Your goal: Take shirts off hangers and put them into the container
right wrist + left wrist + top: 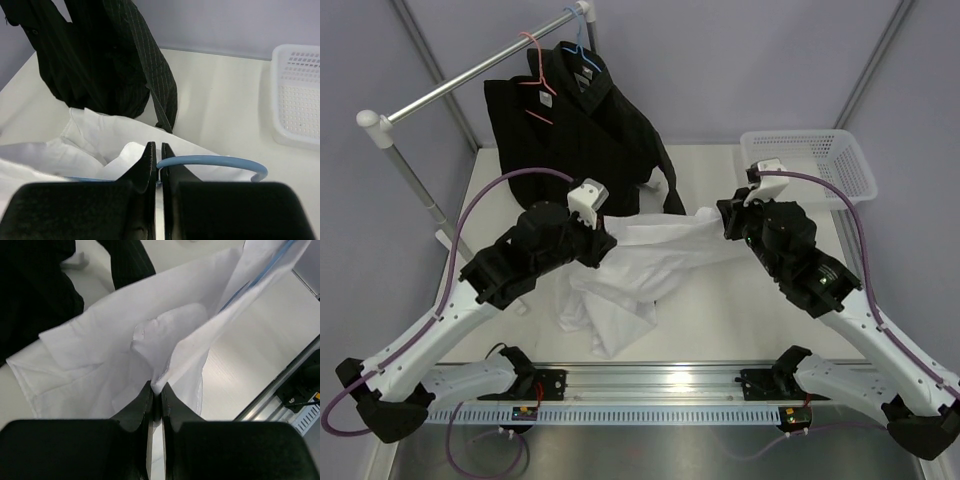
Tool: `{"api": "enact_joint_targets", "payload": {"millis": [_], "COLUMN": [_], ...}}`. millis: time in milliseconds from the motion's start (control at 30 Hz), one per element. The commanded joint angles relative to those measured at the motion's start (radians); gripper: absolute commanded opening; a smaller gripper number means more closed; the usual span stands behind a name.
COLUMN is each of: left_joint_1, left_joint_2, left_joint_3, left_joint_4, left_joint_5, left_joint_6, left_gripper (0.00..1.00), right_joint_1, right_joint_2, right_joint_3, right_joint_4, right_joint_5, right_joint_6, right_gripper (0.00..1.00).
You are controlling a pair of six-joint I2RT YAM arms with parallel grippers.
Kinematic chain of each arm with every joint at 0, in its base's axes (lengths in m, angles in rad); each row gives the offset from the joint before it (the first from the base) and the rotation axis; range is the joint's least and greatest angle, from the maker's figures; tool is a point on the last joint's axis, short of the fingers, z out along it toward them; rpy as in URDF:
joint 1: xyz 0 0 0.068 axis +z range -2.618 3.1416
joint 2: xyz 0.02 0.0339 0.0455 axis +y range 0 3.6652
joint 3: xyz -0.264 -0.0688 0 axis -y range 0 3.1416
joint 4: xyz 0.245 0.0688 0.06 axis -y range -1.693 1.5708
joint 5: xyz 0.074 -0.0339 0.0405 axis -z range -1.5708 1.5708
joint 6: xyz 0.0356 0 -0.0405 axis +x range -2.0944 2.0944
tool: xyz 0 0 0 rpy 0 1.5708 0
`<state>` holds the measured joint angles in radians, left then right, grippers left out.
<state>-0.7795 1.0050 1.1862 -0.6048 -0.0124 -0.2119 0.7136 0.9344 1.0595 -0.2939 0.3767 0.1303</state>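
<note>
A white shirt (640, 265) is stretched between my two grippers above the table, its lower part crumpled on the tabletop. My left gripper (610, 243) (156, 389) is shut on a fold of the white shirt (120, 350). My right gripper (723, 222) (158, 152) is shut on the hook of a light blue hanger (215, 161) that still sits inside the white shirt (100, 140). Black shirts (590, 140) (100, 60) hang at the back on a pink-red hanger (535, 75) and a blue hanger (582, 50). The white mesh container (810, 160) (295, 100) stands at the back right.
A silver rail (470, 75) on a white post runs across the back left and carries the hanging shirts. The black shirts' tails reach down to the table behind the white shirt. A metal track (650, 375) lines the near table edge between the arm bases.
</note>
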Motion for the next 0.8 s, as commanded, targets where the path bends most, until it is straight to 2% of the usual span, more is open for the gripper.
{"api": "enact_joint_targets", "payload": {"millis": [0, 167, 333, 467, 533, 700, 767], "left_joint_1": [0.016, 0.014, -0.003, -0.076, -0.076, -0.075, -0.075], "left_joint_2": [-0.048, -0.106, -0.106, -0.078, -0.103, -0.172, -0.169], "left_joint_3": [-0.083, -0.192, -0.195, -0.149, -0.128, -0.126, -0.137], "left_joint_4": [-0.052, -0.038, 0.007, 0.008, 0.004, -0.052, -0.072], "left_joint_5": [-0.053, 0.009, 0.127, 0.141, 0.114, -0.234, -0.244], "left_joint_6": [-0.040, -0.113, -0.142, -0.142, -0.145, -0.089, -0.067], "left_gripper": [0.00, 0.00, 0.00, 0.00, 0.00, 0.00, 0.00], "right_joint_1": [-0.048, -0.048, -0.049, -0.049, -0.049, -0.048, -0.049], "right_joint_2": [-0.075, -0.095, -0.092, -0.046, -0.023, -0.061, -0.077], "right_joint_3": [0.089, 0.157, 0.177, 0.226, 0.226, 0.218, 0.246], "right_joint_4": [-0.073, -0.106, -0.083, -0.109, -0.114, -0.123, -0.137], "right_joint_5": [0.125, 0.113, 0.047, 0.166, 0.226, 0.194, 0.260], "right_joint_6": [-0.038, -0.011, 0.029, 0.040, 0.028, 0.043, 0.048], "right_gripper": [0.00, 0.00, 0.00, 0.00, 0.00, 0.00, 0.00]}}
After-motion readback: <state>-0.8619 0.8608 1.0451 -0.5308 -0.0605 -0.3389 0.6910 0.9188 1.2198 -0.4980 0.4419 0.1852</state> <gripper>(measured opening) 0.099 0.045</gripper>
